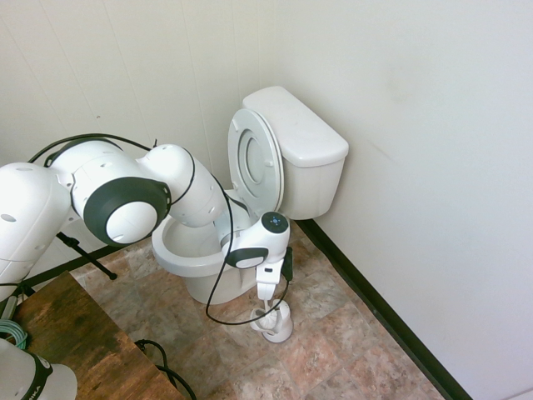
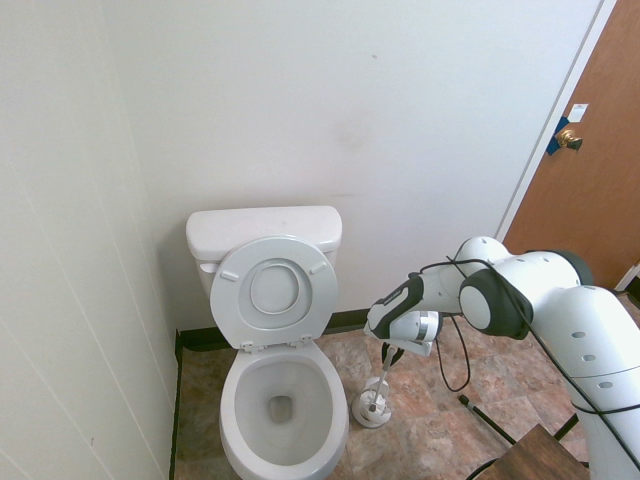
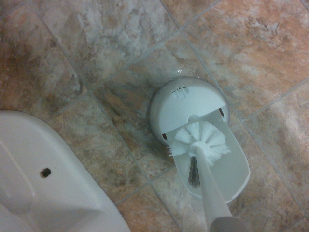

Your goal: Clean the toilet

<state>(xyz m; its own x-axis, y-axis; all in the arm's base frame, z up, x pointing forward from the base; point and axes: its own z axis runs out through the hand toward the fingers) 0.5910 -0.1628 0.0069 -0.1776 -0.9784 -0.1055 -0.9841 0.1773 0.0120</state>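
Note:
The white toilet point(image 1: 178, 252) stands against the wall, its lid point(image 1: 254, 158) and seat raised against the tank point(image 1: 304, 137); the bowl point(image 2: 281, 400) is open. Beside its base a white toilet brush point(image 3: 201, 140) sits with its bristle head at the mouth of the small round holder point(image 3: 190, 104), which stands on the tiled floor. My gripper point(image 1: 266, 297) hangs straight above the holder, shut on the top of the brush handle point(image 2: 382, 382). In the second exterior view the gripper point(image 2: 389, 357) is to the right of the bowl.
Walls close in behind and beside the toilet, with a black baseboard point(image 1: 375, 308) along the floor. A brown door point(image 2: 590, 170) is at the far right. A wooden table corner point(image 1: 71, 333) sits near the arm's base. Part of the toilet's foot point(image 3: 43, 183) lies close to the holder.

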